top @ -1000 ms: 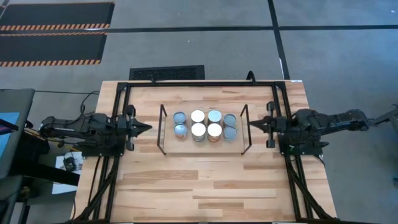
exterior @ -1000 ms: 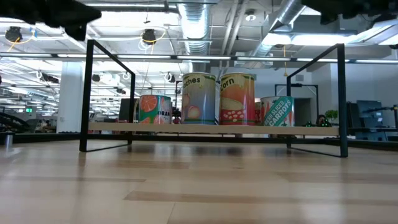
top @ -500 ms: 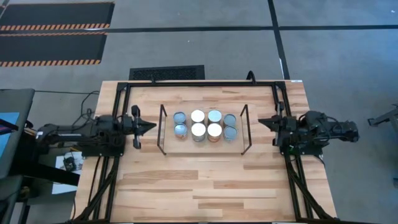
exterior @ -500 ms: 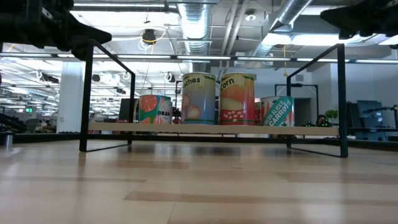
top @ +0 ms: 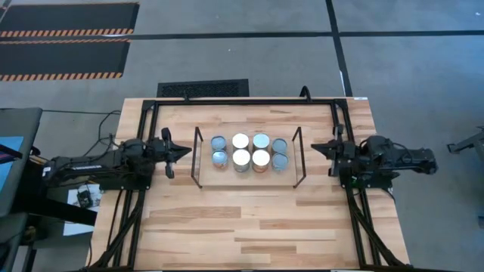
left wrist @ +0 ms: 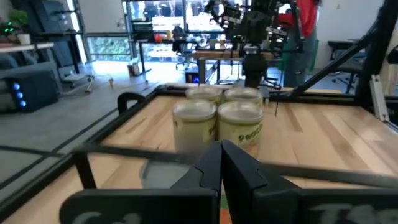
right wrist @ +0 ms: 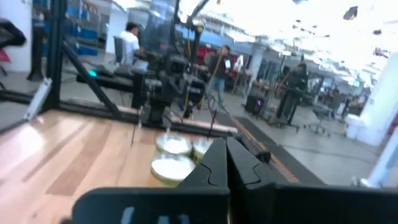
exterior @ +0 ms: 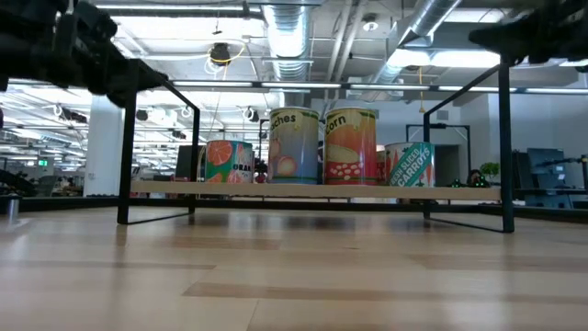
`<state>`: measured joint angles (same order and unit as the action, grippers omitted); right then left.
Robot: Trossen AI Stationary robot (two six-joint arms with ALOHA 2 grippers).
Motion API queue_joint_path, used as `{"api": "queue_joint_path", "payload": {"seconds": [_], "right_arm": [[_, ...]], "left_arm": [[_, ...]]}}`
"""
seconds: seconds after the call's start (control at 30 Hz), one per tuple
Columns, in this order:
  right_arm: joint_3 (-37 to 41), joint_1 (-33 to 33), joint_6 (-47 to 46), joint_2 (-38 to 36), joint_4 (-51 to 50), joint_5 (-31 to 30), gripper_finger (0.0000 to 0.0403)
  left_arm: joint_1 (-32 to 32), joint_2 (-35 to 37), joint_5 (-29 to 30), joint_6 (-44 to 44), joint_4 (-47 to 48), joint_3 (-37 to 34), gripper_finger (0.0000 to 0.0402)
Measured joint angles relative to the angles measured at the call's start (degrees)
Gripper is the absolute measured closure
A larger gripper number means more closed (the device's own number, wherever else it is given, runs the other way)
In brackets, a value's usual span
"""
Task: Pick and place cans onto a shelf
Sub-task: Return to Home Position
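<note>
Several cans (top: 249, 152) stand in two rows on the low light-wood shelf (top: 246, 175) with black wire ends, in the middle of the table. In the low view the cans (exterior: 322, 147) stand upright on the shelf board (exterior: 312, 190). My left gripper (top: 187, 149) is shut and empty, left of the shelf and above the table. My right gripper (top: 314, 147) is shut and empty, right of the shelf. The left wrist view shows the cans (left wrist: 217, 121) ahead of the shut fingers (left wrist: 221, 163). The right wrist view shows cans (right wrist: 174, 158) beyond its shut fingers (right wrist: 225, 155).
A black frame (top: 242, 100) runs along the table's far edge and down both sides under the arms. Bare wood (top: 242, 227) lies between the shelf and the near edge. People (right wrist: 217, 68) and equipment stand in the room beyond the table.
My left arm has drawn back and then come a little toward the shelf, its gripper ending slightly nearer the shelf's left end. My right arm has folded back toward the table's right edge, its gripper moving slightly away from the shelf. The cans have stayed put.
</note>
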<state>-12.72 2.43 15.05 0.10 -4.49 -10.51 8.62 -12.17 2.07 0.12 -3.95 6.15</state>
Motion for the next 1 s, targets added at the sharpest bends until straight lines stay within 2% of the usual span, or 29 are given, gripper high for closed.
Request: {"api": "queue_joint_path", "payload": {"seconds": [0.2, 0.37, 0.57, 0.8, 1.0], "right_arm": [[3.38, -1.88, -1.94, 0.04, 0.4, -1.43, 0.04], [3.91, -3.03, -3.02, 0.04, 0.29, -1.48, 0.04], [4.21, -3.4, -5.13, 0.04, -0.47, -1.61, 0.04], [12.3, -3.38, -7.63, 0.05, 7.71, -4.41, 0.04], [12.1, -3.13, -7.76, -0.01, 8.3, -4.73, 0.04]], "left_arm": [[0.0, 5.04, 2.7, -2.72, -2.86, -5.39, 0.0401], [0.01, 12.19, 2.36, -3.14, 2.05, -5.48, 0.0401], [0.0, 9.42, 1.35, -2.03, 2.44, -5.46, 0.0401], [0.0, 7.02, 1.16, -0.75, 2.4, -5.47, 0.0401], [0.0, 7.22, 1.22, -0.59, 2.28, -5.48, 0.0401]]}}
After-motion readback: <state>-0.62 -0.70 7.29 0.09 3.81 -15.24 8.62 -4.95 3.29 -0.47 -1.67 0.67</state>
